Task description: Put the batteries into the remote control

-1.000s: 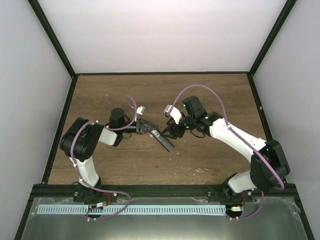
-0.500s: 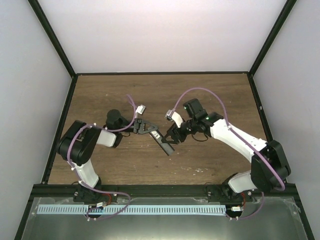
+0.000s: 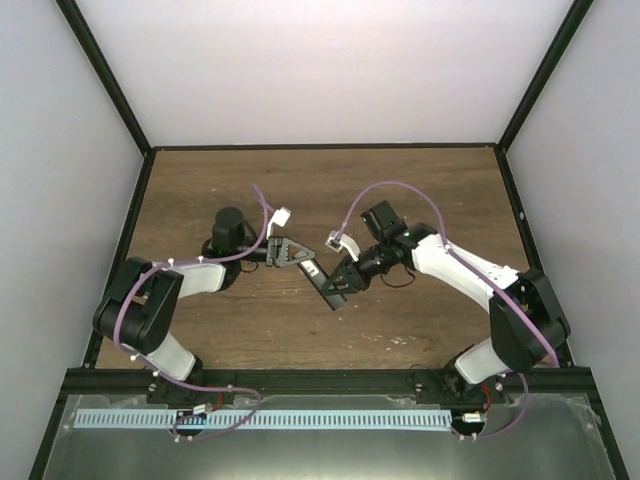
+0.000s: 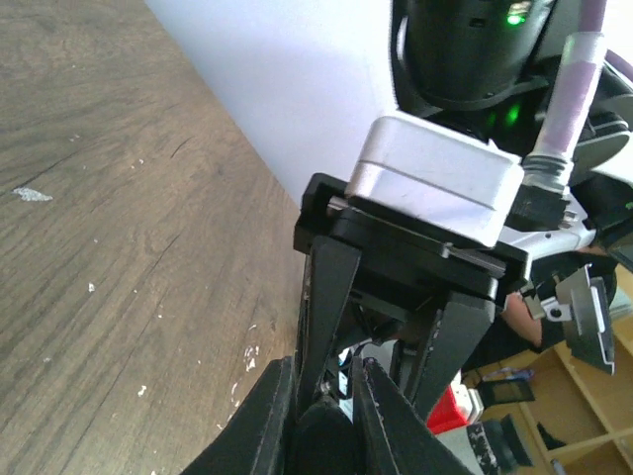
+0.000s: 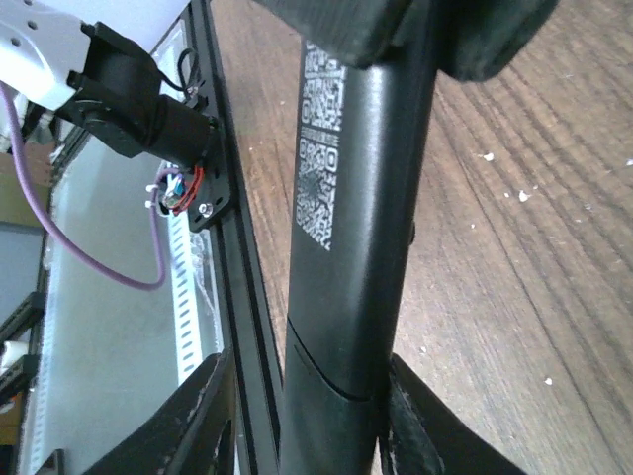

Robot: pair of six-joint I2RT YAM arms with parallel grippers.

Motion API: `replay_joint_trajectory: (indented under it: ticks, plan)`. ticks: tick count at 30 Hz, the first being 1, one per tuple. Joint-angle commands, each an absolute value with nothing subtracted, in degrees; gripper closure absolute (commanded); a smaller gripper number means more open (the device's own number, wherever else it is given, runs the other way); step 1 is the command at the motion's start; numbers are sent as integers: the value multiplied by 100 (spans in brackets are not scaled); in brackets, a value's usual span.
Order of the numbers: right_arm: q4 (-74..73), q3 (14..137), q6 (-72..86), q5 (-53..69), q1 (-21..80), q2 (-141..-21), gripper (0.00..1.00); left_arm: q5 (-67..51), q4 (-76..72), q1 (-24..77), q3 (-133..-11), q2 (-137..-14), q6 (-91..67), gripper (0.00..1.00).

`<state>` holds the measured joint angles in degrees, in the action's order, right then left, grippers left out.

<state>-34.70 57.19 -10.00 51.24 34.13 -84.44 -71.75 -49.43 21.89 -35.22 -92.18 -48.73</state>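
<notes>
Two grippers meet on one remote (image 3: 320, 281), held over the middle of the wooden table (image 3: 420, 180). Seen from above, the slim black bar runs from 11 o'clock to 5 o'clock. At its near, 5 o'clock end the right gripper (image 3: 339, 287) comes in from 2 o'clock, with a finger (image 5: 198, 421) on either side of the bar's width. One finger touches the bar's edge, but whether the pair pinches it cannot be told. Beyond a seam across the remote's back, white square codes (image 5: 319, 158) are printed in a column, with small print beside them too fine to read. At the far, 11 o'clock end the left gripper (image 3: 304, 260) is clamped on the remote, jaws closed tight on the bar.
</notes>
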Motion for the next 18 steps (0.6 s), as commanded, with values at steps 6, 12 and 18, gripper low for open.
replay_joint_trajectory:
  ticks: [6,12,18]
  plan:
    - [-3529,6068,-1148,5685,3436,-8675,82,-7173,-3852,2232,-3824,-8933,-3916,100]
    - [-3475,6138,-1181,5746,3445,-8648,96,-7148,-3693,2233,-3814,-8845,-3783,100]
    - [-3459,6139,-1189,5689,3454,-8644,99,-7129,-3647,2243,-3814,-8787,-3728,87]
